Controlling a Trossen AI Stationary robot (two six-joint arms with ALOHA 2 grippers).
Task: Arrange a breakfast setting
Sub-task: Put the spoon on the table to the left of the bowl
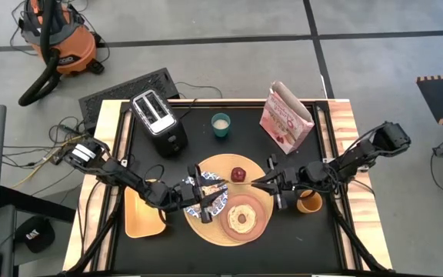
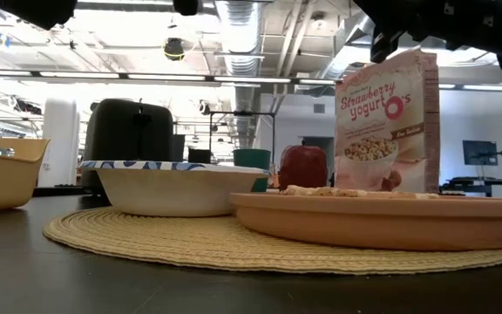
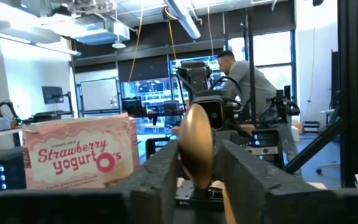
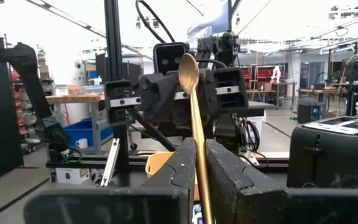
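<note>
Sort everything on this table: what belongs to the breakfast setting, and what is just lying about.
Breakfast setting: round tan woven placemat, blue-and-white bowl, pink plate, bagel, red apple, orange cup, gold spoon held over the placemat between left gripper and right gripper.

Lying about: toaster, strawberry cereal bag, teal cup, yellow tray.

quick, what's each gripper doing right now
Left gripper: closed on the gold spoon, above the blue-and-white patterned bowl.
Right gripper: fingers on either side of the same spoon; whether they clamp it cannot be told.
</note>
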